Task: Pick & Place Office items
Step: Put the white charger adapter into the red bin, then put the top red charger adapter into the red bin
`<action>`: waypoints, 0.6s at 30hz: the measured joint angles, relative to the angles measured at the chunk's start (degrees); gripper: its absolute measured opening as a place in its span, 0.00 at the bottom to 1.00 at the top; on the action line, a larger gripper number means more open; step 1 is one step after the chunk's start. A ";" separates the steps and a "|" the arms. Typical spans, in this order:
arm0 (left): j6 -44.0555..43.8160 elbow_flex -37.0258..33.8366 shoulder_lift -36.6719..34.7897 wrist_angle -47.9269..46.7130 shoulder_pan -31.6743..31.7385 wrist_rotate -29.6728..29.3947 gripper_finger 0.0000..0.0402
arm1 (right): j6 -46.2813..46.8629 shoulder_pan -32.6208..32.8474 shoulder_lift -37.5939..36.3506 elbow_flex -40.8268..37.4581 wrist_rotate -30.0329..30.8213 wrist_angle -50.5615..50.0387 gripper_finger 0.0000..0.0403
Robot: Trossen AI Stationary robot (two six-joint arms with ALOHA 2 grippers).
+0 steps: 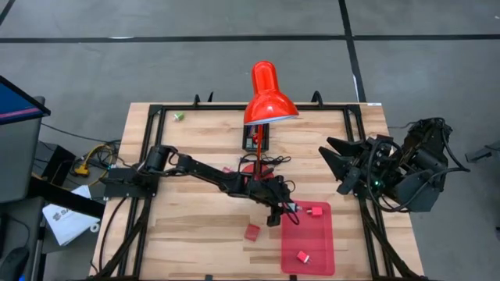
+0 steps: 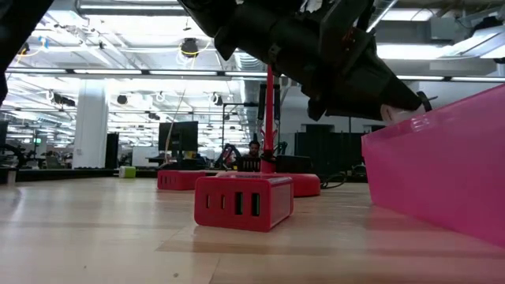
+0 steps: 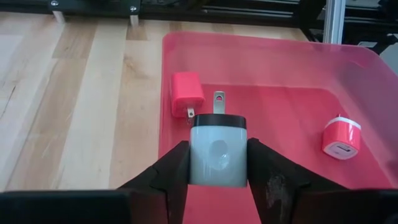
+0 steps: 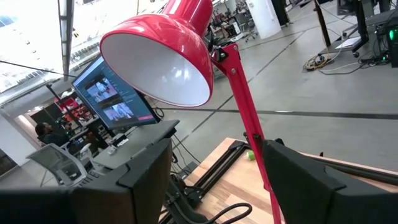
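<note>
Left gripper clamped on a grey charger right over the tray rim; right gripper spread open, well apart.

Overhead, table-level, wrist views, perhaps sharing tray

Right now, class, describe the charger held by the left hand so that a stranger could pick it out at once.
Find the flat red tray on the table in front of the tall red lamp. The left hand hangs over the tray's left edge, shut on a white-grey charger with a dark band on top and a metal prong. The two chargers lying in the tray are pink.
</note>
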 joint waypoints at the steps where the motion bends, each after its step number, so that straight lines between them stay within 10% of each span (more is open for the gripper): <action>1: -0.08 0.00 -0.02 0.01 0.00 0.00 0.34 | 0.00 0.00 0.00 0.00 0.00 0.00 0.61; 18: -0.35 -0.11 -4.45 1.14 0.54 -3.96 0.54 | 0.02 0.00 0.00 -0.02 0.44 0.15 0.61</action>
